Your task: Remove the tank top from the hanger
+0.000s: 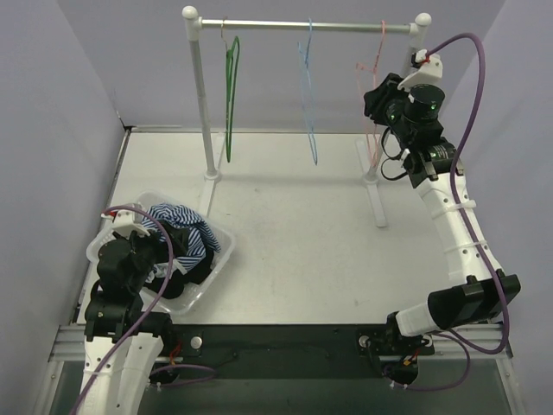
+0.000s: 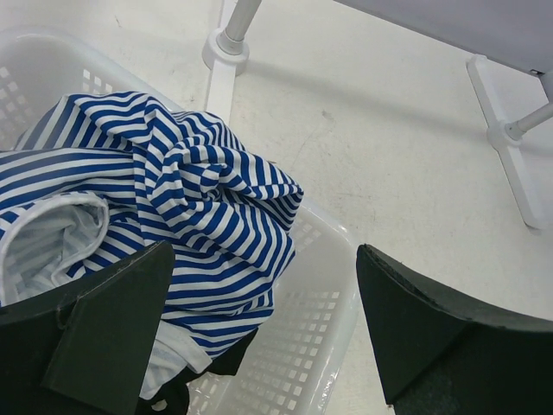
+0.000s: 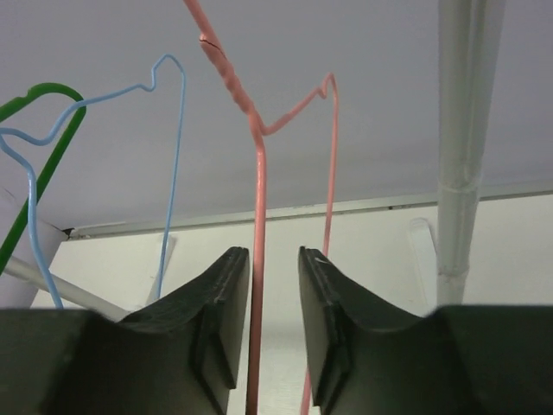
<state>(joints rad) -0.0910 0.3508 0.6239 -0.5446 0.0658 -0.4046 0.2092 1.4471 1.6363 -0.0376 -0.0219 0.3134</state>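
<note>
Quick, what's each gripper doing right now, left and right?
Left gripper: open, holding nothing.
Right gripper: jaws slightly apart around the pink hanger, not clamping it.

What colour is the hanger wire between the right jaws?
Pink. The hanger shows best in the right wrist view.

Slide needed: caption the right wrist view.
Right claw straddles the wire of the bare pink hanger; blue hanger, green hanger beyond.

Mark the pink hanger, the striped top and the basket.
pink hanger [image 3: 259, 207], right wrist view, on its long straight wire.
striped top [image 2: 199, 199], left wrist view, on the bunched middle folds.
basket [image 2: 315, 346], left wrist view, on its mesh side wall.
</note>
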